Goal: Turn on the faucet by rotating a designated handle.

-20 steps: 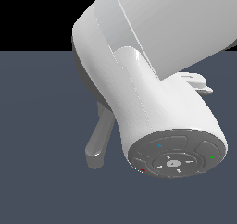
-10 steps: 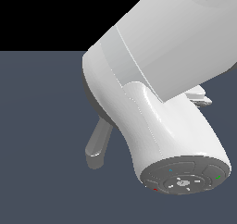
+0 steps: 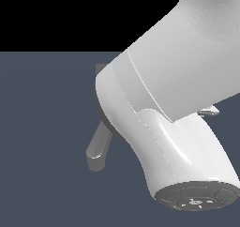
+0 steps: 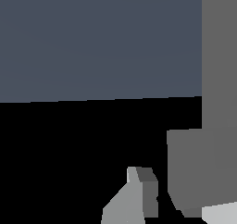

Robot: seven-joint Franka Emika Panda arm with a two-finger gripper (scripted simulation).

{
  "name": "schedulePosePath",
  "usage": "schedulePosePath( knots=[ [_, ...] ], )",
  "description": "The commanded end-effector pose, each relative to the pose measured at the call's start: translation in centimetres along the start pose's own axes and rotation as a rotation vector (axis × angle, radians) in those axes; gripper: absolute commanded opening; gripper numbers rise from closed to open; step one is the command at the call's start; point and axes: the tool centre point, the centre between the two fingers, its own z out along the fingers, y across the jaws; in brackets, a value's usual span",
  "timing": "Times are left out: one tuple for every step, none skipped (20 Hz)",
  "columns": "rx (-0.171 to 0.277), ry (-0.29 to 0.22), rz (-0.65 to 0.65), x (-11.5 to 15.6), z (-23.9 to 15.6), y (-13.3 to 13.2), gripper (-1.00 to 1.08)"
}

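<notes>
Mostly the white arm [image 3: 187,94] hides the faucet [image 3: 98,148]; the claw's state cannot be told.

Exterior view sits close behind the arm [image 3: 187,104]; wrist view nearly touches the faucet [image 4: 217,126].

Faucet [image 3: 99,146]: matte grey, mostly hidden behind the white arm in the exterior view. Only its thick rounded spout shows, angling down toward the exterior view's left, tip downturned, and a sliver of block at the spout's top. Wrist view: tall grey block face [image 4: 217,102] close up. Handle not identifiable in either view.
</notes>
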Motion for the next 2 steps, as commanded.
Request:
schedulePosePath(
  knots=[
    [-0.032,0.039,-0.008,2.20,0.00,1.31,-1.00],
    [-0.032,0.039,-0.008,2.20,0.00,1.31,-1.00]
  ],
)
